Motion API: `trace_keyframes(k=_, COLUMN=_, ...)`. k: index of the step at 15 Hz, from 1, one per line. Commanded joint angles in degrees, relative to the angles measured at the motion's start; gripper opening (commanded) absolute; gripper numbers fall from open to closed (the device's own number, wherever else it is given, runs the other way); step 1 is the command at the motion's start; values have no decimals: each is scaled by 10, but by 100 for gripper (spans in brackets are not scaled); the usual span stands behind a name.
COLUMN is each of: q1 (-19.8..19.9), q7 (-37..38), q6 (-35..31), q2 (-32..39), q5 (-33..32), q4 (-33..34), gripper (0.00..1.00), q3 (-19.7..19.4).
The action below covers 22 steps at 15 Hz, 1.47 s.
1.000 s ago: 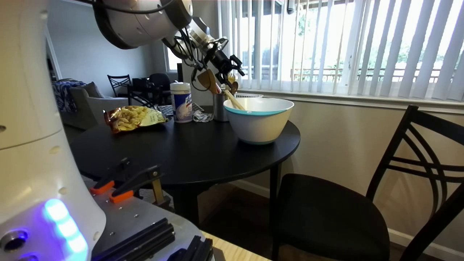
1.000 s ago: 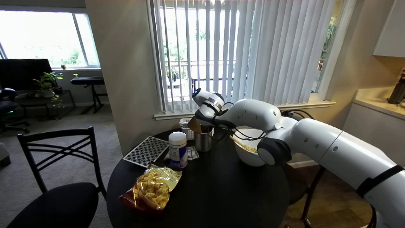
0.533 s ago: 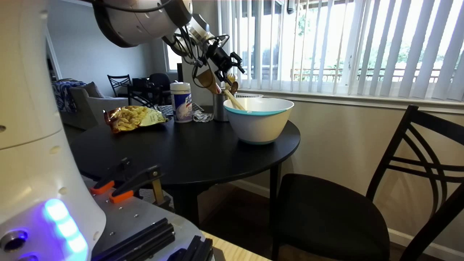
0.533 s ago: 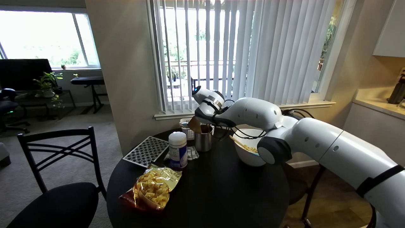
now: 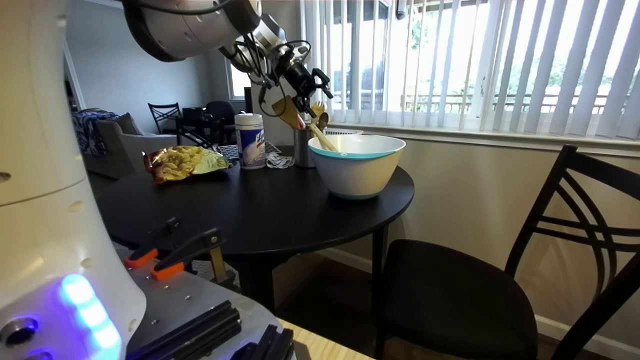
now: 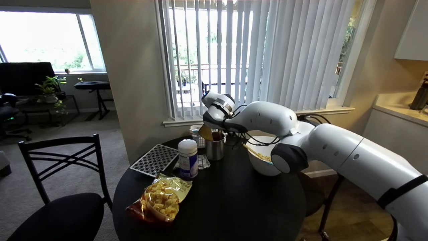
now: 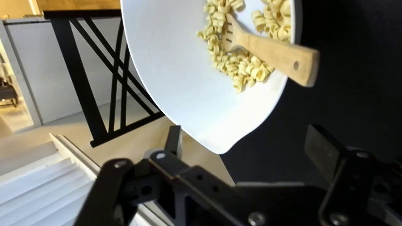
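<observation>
Holds the claw (image 7: pixel 246 141) spread wide, with nothing between the fingers (image 7: pixel 322 153) in the wrist view. Faces the white bowl (image 7: pixel 169 59), upright on the dark worktop (image 7: pixel 351 62), with its pointed lip toward the gap between the fingers. Finds the slotted wooden spoon (image 7: pixel 273 51) in that bowl, beyond both fingers and touching neither, farther up the wrist view and nearer to the finger at the right of that view than to its partner. Traces the spoon's long axis on a slant: from the slotted head, down among curled pasta (image 7: pixel 248 69), over the bowl's rim to a handle end jutting out above the worktop. Judging by that view, reads this axis as oblique to the line joining the fingers, neither along nor square across it. In an exterior view, sees the handle leaning out toward the steel crock (image 5: pixel 303 150), with the claw just above the handle end as seen there; cannot separate height from depth. Beside the claw in the same view, picks out wooden utensils (image 5: pixel 290 112) standing in the crock, with contact not clear. Farther along the worktop, shows a wipes canister (image 6: pixel 188 159) and a snack bag (image 6: pixel 164 197), well apart.
</observation>
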State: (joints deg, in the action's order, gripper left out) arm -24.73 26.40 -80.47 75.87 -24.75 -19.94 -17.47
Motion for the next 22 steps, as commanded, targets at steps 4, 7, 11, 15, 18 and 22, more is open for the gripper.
trace_keyframes(k=4, q1=-28, q7=13, q6=108, q2=-31, q5=36, q4=1, gripper=100, q3=32)
trace_keyframes(k=7, q1=-32, q7=23, q6=110, q2=-22, q5=58, q4=0, gripper=100, q3=52)
trace_keyframes(k=11, q1=-14, q7=66, q6=81, q2=-1, q5=85, q4=-2, gripper=100, q3=68)
trace_keyframes(k=15, q1=6, q7=83, q6=45, q2=22, q5=79, q4=-4, gripper=100, q3=61)
trace_keyframes(k=18, q1=13, q7=74, q6=-17, q2=28, q5=67, q4=-4, gripper=100, q3=51)
trace_keyframes(k=22, q1=12, q7=76, q6=-60, q2=27, q5=56, q4=-4, gripper=100, q3=34)
